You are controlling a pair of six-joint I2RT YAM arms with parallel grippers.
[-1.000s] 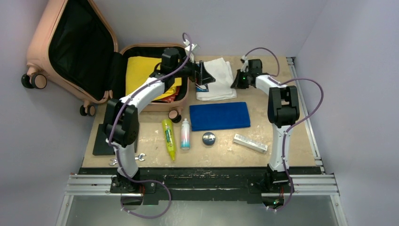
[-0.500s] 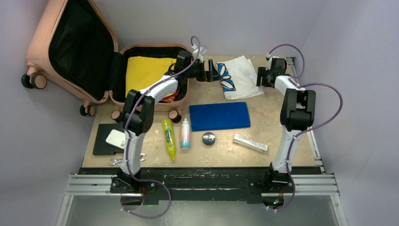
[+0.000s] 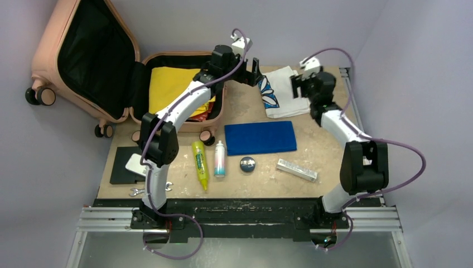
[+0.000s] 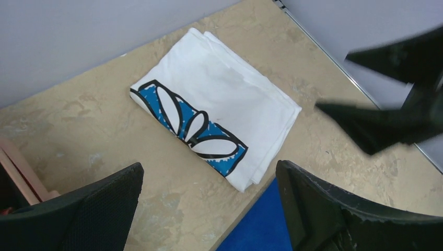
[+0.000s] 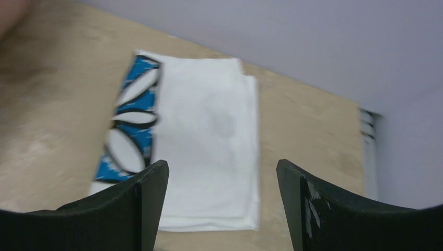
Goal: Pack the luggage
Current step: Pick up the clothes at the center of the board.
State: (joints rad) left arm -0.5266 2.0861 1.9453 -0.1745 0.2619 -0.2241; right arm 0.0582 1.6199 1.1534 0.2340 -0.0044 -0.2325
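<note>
Starting with the biggest thing, what shows? asks the listener.

Describer: A salmon-pink luggage [image 3: 47,53] lies open at the back left corner of the table [image 3: 340,151]. Its lid is propped up with the black lining showing, and a folded yellow garment [image 3: 170,84] rests in the flat half.

Listener: And the arms?

Describer: Both reach toward the back of the table. The left arm crosses over the luggage's right edge. The left gripper [image 3: 255,71] hangs with its fingers spread wide, holding nothing. The right gripper [image 3: 299,84] faces it, fingers also well apart and empty. Below and between them a white folded cloth [image 3: 287,92] with a blue flower print lies flat on the table; neither gripper grips it.

Listener: What else, going smaller?

Describer: A folded blue towel [image 3: 260,138] sits just in front of the white cloth. At the left edge is a flat black pad [image 3: 120,170] with a white box [image 3: 134,163] on it. Near the front are a yellow-green tube [image 3: 200,164], a long silvery box [image 3: 297,170], a small white bottle [image 3: 220,159], a round dark tin [image 3: 247,163] and a little wrench [image 3: 135,192].
</note>
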